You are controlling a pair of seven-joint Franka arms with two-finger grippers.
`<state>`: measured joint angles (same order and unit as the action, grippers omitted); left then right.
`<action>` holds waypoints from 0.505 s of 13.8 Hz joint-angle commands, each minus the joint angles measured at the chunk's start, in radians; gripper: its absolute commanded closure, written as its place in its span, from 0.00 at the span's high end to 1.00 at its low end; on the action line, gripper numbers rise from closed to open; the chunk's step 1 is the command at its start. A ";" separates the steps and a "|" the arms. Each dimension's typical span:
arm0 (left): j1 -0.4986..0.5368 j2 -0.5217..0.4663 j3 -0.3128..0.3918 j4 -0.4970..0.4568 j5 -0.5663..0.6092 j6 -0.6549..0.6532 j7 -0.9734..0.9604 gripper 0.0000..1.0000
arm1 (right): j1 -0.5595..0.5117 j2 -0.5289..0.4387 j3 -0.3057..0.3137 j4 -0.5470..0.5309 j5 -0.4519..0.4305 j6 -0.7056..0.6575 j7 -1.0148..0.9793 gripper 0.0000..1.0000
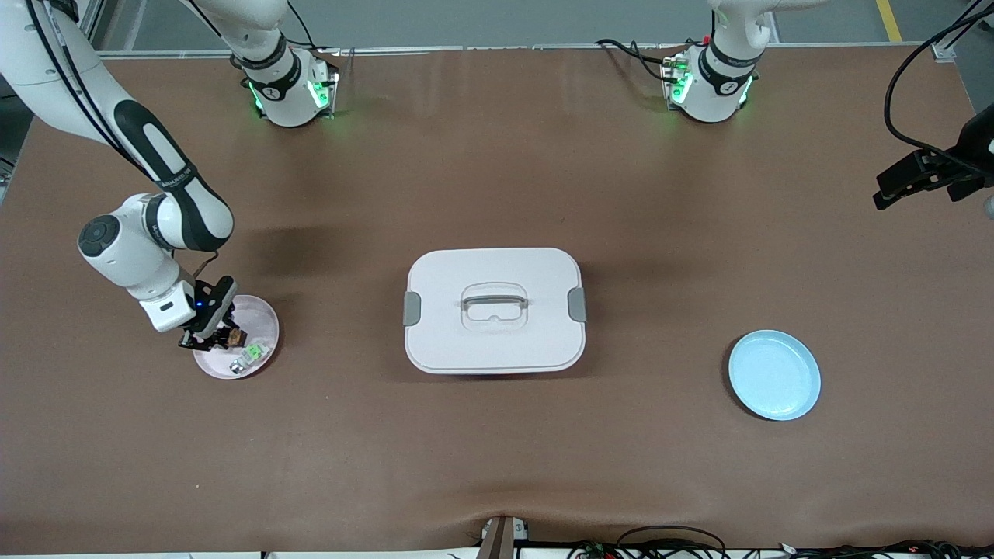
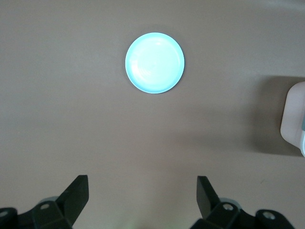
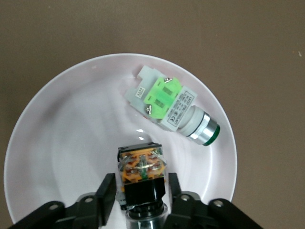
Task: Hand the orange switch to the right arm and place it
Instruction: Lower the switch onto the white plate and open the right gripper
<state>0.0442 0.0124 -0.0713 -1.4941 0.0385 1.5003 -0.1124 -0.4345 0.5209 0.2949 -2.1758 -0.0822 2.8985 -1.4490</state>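
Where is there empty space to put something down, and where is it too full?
The blue plate is bare, and so is the table between it and the white lidded box. The pink plate is crowded: the green-and-white component, the orange switch and the right gripper all share it.

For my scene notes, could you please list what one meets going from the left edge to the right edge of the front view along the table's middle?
Pale pink round plate under the right hand → white lidded rectangular box → light blue round plate.
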 commanded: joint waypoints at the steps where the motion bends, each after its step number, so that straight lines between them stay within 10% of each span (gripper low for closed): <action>1: -0.004 -0.035 -0.007 -0.026 -0.012 0.011 0.020 1.00 | -0.016 0.011 0.021 0.021 0.016 -0.001 -0.021 1.00; 7: -0.006 -0.037 -0.008 -0.026 -0.012 0.002 0.022 1.00 | -0.015 0.005 0.038 0.022 0.018 -0.024 0.002 1.00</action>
<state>0.0406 0.0018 -0.0808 -1.4946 0.0384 1.5000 -0.1122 -0.4345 0.5213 0.3056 -2.1666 -0.0814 2.8946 -1.4466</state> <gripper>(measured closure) 0.000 0.000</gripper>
